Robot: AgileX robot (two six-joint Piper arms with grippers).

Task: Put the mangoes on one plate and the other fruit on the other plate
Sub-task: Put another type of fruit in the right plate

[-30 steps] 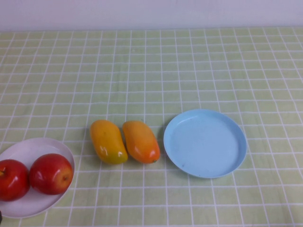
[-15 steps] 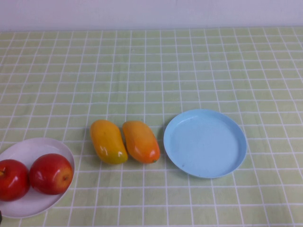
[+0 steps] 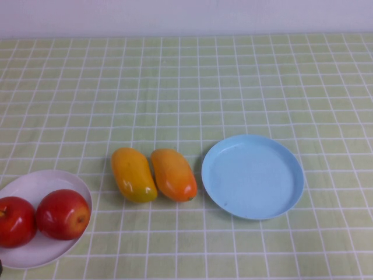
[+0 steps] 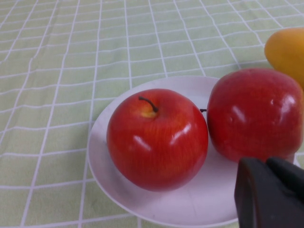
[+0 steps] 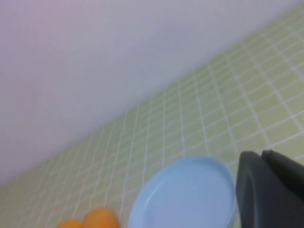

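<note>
Two mangoes lie side by side mid-table, the yellower one (image 3: 133, 174) left of the deeper orange one (image 3: 173, 174). Just right of them sits the light blue plate (image 3: 252, 176), with nothing on it. Two red apples (image 3: 63, 214) (image 3: 14, 221) rest on the white plate (image 3: 35, 184) at the front left. My left gripper (image 4: 266, 164) hangs shut and empty just in front of the apples (image 4: 156, 137) (image 4: 254, 114). My right gripper (image 5: 261, 154) is shut and empty, raised well above the table. Neither gripper shows in the high view.
A green checked cloth (image 3: 186, 87) covers the whole table up to a pale wall at the back. A mango's end (image 4: 287, 50) shows beyond the apples in the left wrist view.
</note>
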